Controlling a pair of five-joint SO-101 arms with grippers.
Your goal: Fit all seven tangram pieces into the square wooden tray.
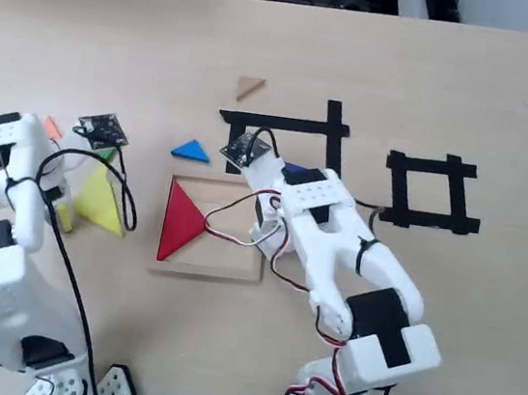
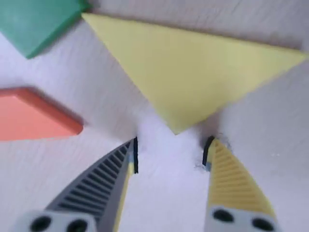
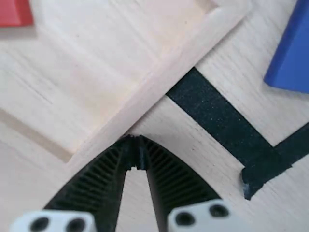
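left gripper (image 2: pixel 171 154): i see it spread wide and empty, its tips flanking one corner of the yellow triangle (image 2: pixel 193 67).
right gripper (image 3: pixel 136 152): pinched together, holding nothing, tips at the tray (image 3: pixel 183 63) rim, beside black tape (image 3: pixel 212 116).
tray contents: red triangle (image 1: pixel 181 218), on the side nearer the left arm.
loose pieces: green piece (image 2: pixel 34 19) and orange piece (image 2: pixel 29 113) near the yellow one; blue triangle (image 1: pixel 190 151) just beyond the tray.

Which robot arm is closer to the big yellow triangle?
Left. The left gripper sits at a corner of the yellow triangle, jaws open. The right gripper is farther off, jaws shut, by the wooden tray.
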